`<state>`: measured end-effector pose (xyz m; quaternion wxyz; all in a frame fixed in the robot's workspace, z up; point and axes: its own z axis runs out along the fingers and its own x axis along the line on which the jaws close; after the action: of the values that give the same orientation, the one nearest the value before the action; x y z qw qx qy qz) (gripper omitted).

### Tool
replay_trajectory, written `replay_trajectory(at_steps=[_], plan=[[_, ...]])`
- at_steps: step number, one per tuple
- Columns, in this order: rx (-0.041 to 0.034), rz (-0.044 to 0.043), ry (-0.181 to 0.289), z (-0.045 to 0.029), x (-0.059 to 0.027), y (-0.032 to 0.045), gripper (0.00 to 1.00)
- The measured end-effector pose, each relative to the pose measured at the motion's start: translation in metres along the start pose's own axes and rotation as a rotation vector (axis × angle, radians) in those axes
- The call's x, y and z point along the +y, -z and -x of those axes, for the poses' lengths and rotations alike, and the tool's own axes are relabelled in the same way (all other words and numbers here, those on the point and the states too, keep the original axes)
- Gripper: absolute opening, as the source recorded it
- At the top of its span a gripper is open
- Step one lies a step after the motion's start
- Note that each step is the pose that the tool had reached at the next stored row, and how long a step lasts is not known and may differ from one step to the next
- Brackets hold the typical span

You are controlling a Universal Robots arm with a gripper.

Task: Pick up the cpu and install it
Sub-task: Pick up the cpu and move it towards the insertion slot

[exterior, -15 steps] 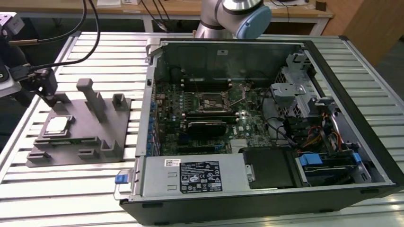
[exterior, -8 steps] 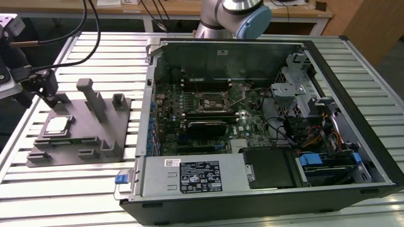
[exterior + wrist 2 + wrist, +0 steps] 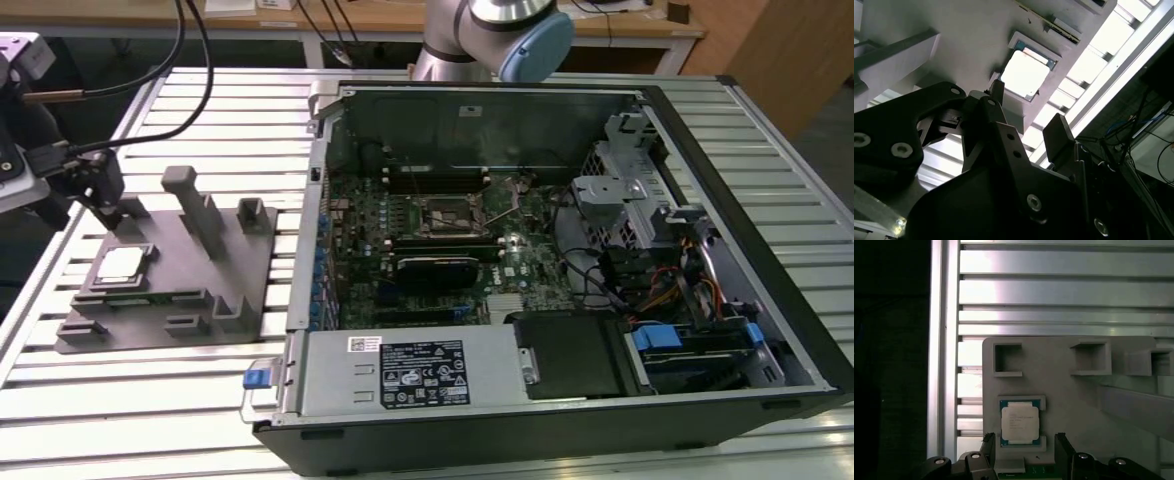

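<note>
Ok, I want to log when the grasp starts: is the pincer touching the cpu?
Apart. In the exterior view the pincer hangs above the cpu, with bare grey tray visible between its tips and the chip.

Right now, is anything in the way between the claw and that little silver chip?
Nothing visible does. The open claw hangs over the chip, which lies uncovered in its recess on the grey tray.

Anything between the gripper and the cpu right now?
Nothing. In both wrist views the open gripper hangs clear of the cpu, which sits in its recess in the grey tray; the stretch between them is bare.
</note>
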<state>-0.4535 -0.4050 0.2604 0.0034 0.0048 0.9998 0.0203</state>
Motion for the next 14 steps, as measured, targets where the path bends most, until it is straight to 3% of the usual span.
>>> replay_trajectory(at_steps=[14], plan=[[0.0002, 0.0004, 0.0, 0.0, -0.0002, -0.0062, 0.58]])
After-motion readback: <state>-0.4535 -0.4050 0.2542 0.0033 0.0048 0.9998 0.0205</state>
